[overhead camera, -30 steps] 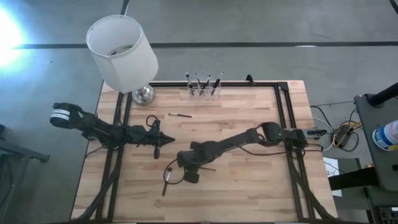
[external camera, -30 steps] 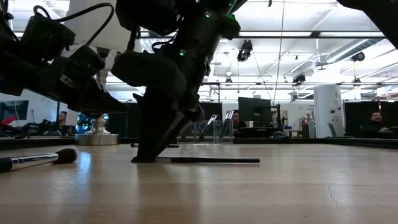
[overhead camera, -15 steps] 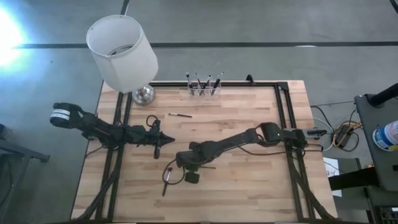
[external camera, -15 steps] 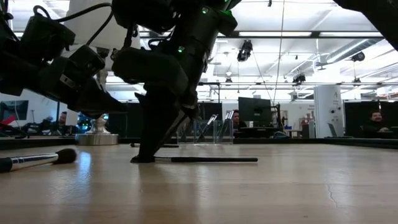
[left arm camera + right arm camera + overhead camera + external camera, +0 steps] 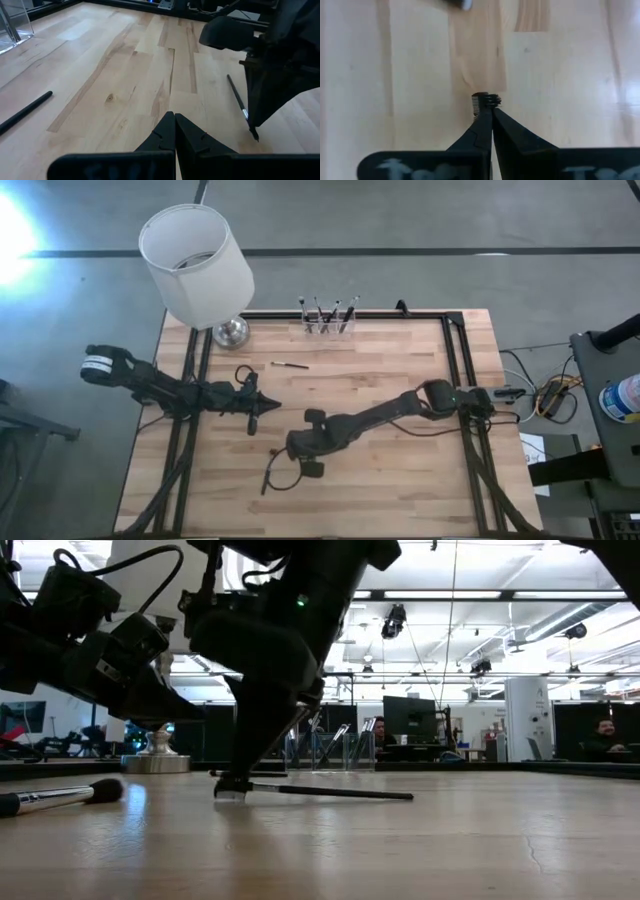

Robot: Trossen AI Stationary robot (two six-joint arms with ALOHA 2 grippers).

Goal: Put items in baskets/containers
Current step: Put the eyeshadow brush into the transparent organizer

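A thin dark brush [image 5: 330, 792] lies mid-table, one end raised by my right gripper [image 5: 233, 786], which is shut on it and also shows in the right wrist view [image 5: 487, 102]. My left gripper [image 5: 174, 119] hovers shut and empty to the left of it [image 5: 272, 406]. The clear holder [image 5: 328, 326] stands at the far edge with several brushes upright in it. A loose brush [image 5: 290, 365] lies flat nearer the holder. A fluffy-tipped one [image 5: 60, 798] lies near the front. My right gripper pinches the brush at its head end [image 5: 248, 120], by the silver ferrule. The small comb-like tip [image 5: 484, 99] pokes out just past the fingertips. The fingers slant down from above. The held end is just off the wood, and the handle's far end [image 5: 405, 797] rests on the table.
A white-shaded lamp [image 5: 195, 260] with a chrome base [image 5: 230, 332] stands at the far left corner. A black frame rail [image 5: 450, 360] runs along the table's sides. A dark brush handle [image 5: 25, 112] lies near my left gripper. Bare wood lies to the right.
My right gripper has shut on the brush's head end, rolled a little and risen slightly. That end has come up off the table, so the brush now tilts, while its other end has stayed on the wood.
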